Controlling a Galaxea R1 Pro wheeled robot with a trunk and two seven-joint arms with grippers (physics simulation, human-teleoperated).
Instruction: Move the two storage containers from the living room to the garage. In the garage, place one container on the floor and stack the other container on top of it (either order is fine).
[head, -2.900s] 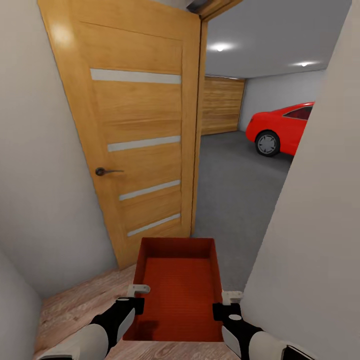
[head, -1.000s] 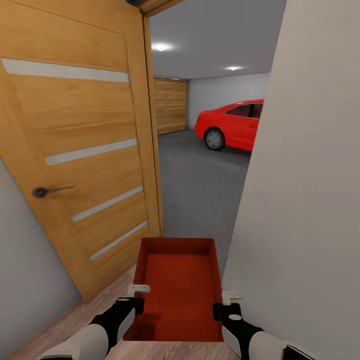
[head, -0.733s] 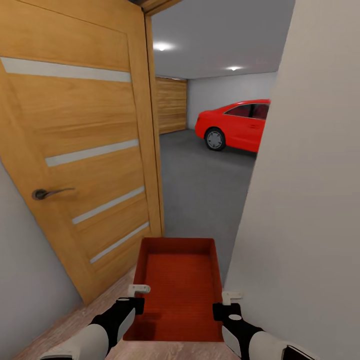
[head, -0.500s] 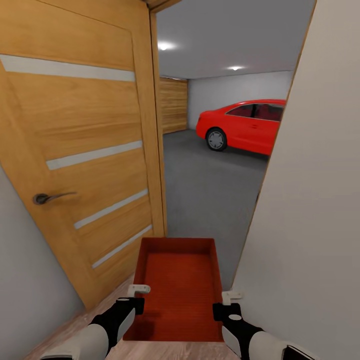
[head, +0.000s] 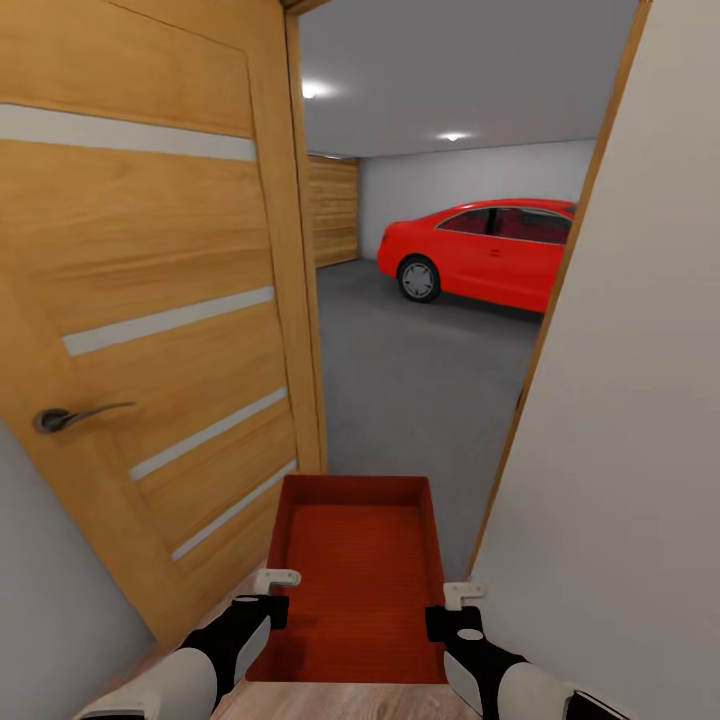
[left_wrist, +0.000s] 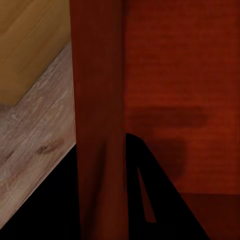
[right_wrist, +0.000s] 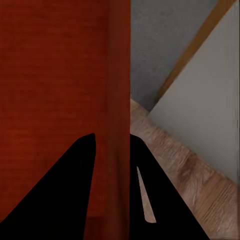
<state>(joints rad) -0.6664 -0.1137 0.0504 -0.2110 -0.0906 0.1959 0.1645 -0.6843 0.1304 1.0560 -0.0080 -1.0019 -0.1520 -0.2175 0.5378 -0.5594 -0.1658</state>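
Head cam looks fwd/down thru doorway; wrist cams close on container (head: 357, 570) walls.

Light is even and soft, a clean simulator render. Two ceiling lights (head: 312, 90) glow in the garage, one with a slight bloom — the grey floor (head: 420, 370) carries no hard shadows. The open wooden door (head: 150, 300) shows a faint sheen. Wrist views are coarse and blurred; the fingers (left_wrist: 145, 200) read as flat black silhouettes.
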